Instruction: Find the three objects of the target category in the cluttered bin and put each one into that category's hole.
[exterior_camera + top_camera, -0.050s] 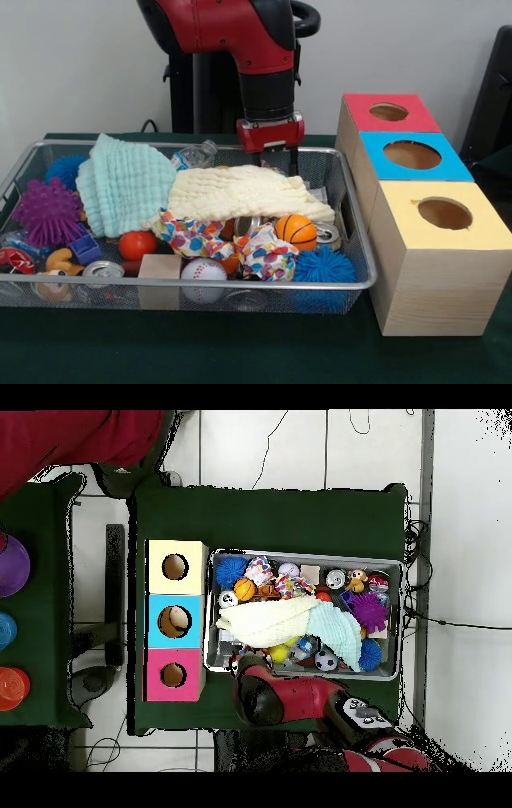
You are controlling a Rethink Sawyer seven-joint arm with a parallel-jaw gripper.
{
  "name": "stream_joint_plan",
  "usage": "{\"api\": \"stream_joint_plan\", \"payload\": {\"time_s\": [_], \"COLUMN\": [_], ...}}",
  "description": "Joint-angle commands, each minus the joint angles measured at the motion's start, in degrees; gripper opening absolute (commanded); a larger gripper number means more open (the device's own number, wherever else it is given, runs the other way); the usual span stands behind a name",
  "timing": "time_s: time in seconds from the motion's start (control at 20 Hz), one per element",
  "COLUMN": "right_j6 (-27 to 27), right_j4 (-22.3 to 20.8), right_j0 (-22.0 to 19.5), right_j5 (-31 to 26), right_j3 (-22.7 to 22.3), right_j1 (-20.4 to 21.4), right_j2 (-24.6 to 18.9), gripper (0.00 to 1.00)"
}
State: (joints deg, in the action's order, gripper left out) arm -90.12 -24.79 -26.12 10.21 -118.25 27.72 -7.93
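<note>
Gripper (pixel 279 160) fingers wide open, empty, just behind cream cloth (pixel 244 194) in bin (pixel 352 240). Risk: descending snags cloth, dragging it instead of a target.

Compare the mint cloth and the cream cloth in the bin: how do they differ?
The mint cloth is pale green; the cream cloth is pale yellow. In the front view, the mint cloth is bunched tall at the bin's left, while the cream cloth spreads flatter across the middle, just below the gripper. Both are textured fabric draped over other items.
</note>
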Motion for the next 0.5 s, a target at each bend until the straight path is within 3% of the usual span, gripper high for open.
{"api": "stream_joint_plan", "payload": {"time_s": [0.05, 0.3, 0.5], "right_j6": [-7.49, -8.89, -8.31], "right_j4": [1.57, 1.28, 0.13], "right_j0": [-0.76, 1.49, 1.18], "right_j5": [-3.43, 1.87, 2.9], "right_j3": [7.31, 6.53, 7.05], "right_j1": [-0.92, -1.94, -2.69], "right_j2": [-4.98, -1.99, -2.02], "gripper": [1.0, 1.0, 1.0]}}
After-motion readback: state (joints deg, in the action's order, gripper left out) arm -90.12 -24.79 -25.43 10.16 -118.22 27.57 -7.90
